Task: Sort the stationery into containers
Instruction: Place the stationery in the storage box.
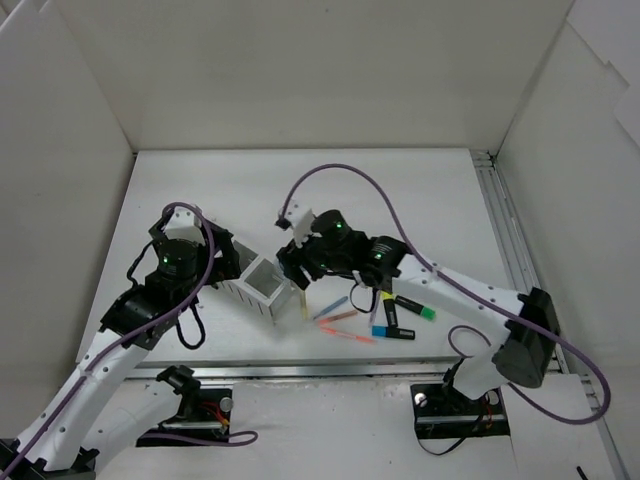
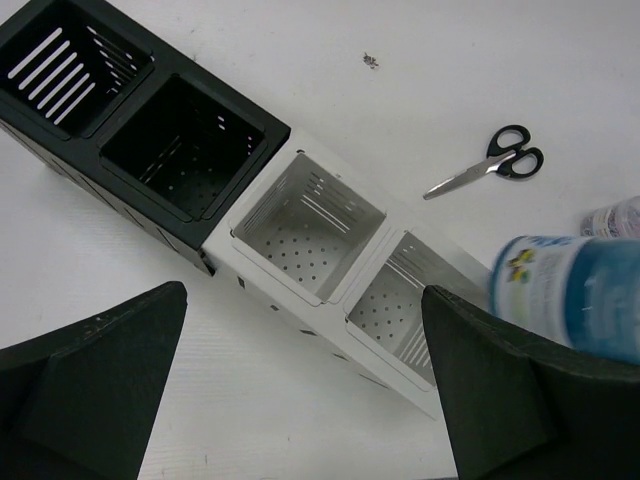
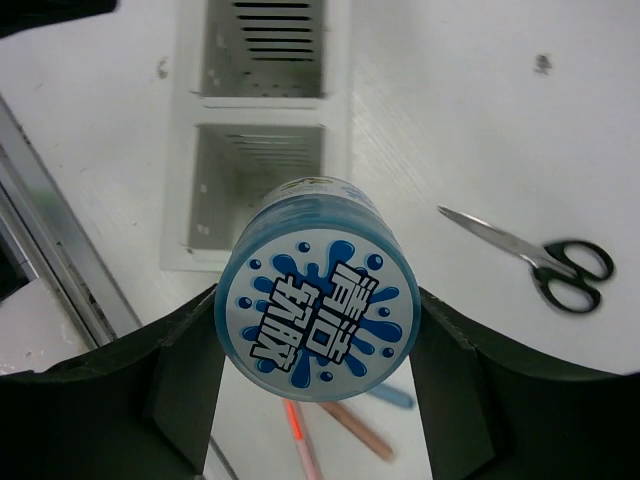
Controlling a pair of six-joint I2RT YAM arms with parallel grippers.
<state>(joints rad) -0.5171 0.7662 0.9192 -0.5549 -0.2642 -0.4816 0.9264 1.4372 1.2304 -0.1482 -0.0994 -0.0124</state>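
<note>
The containers are a joined row of mesh boxes (image 2: 255, 190), two black and two white, all empty; the row also shows in the top view (image 1: 262, 287). My right gripper (image 3: 318, 330) is shut on the blue round tub (image 3: 318, 303) and holds it above the table by the end white box (image 3: 255, 180). The tub shows at the right of the left wrist view (image 2: 570, 295). My left gripper (image 2: 300, 400) is open and empty, raised beside the row. Black-handled scissors (image 3: 535, 258) lie flat to the right. A clear jar (image 2: 615, 215) is partly visible.
Thin pens (image 1: 338, 318) and highlighters (image 1: 395, 332) lie on the table under my right arm, with a green-tipped one (image 1: 415, 311) beside them. White walls enclose the table. A metal rail (image 1: 505, 240) runs along the right edge.
</note>
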